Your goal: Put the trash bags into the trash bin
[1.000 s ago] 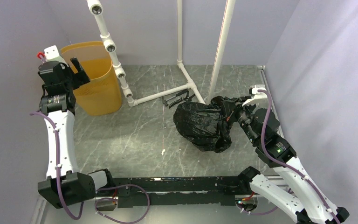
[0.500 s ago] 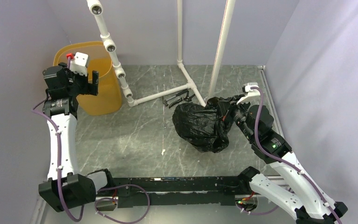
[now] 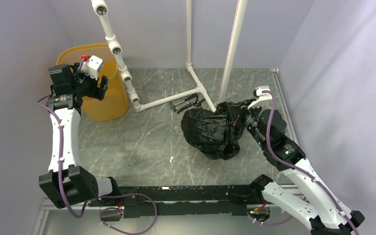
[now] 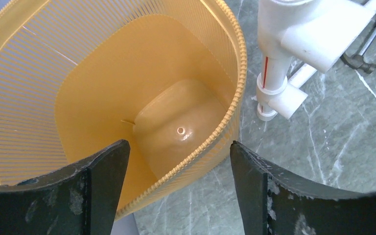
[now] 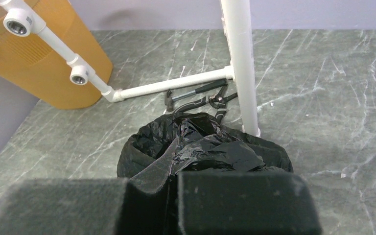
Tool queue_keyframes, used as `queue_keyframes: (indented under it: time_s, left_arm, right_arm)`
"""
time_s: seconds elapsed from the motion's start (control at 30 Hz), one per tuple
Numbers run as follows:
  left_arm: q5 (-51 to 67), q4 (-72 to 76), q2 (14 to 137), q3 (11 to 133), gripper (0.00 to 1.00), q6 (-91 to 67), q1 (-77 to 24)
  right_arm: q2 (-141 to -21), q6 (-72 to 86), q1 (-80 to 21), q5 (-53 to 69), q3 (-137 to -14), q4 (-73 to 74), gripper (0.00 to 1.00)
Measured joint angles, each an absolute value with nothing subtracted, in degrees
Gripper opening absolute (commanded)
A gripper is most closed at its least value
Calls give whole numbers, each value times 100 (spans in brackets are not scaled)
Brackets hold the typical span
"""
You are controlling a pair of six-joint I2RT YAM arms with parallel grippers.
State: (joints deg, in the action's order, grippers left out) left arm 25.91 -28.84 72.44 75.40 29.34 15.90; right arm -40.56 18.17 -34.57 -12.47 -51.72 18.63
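A: Nearest, R side?
B: The right gripper (image 5: 176,188) was seen clamped tight on a fold of the trash bag (image 3: 208,132). The bag was bunched on the table (image 3: 142,142), R of centre, well apart from the bin.
A: Behind that?
B: Small tools (image 3: 188,104), prob. hammer & pliers, were laid beside the pipe frame (image 3: 169,100).
A: Far L?
B: The left gripper (image 4: 178,147) was held above the trash bin (image 4: 240,73), jaws spread wide, the bin floor seen between them.
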Motion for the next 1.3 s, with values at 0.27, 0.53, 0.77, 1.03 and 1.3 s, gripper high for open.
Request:
queue_keyframes:
  time_s: [0.27, 0.53, 0.77, 1.03, 1.3]
  left_arm:
    - [2565, -3020, 7207, 7546, 61, 3131, 1590]
    - [2563, -3041, 6764, 7354, 29, 3441, 1594]
    - [2657, -2985, 6539, 7179, 4, 3675, 1592]
    - [2794, -3127, 6536, 7203, 3, 3686, 1588]
    - [2893, -3356, 6543, 7306, 2, 3612, 1594]
  right_arm:
    - [-4228, 1820, -3457, -1138, -5172, 1833, 1]
    - [-4228, 1846, -3457, -1046, -5172, 1791, 2]
    - [-4226, 1863, -3457, -996, -5172, 1789, 2]
    - [-4217, 1863, -3457, -996, -5172, 1789, 2]
    - [-4252, 1861, -3457, -991, -5172, 1765, 2]
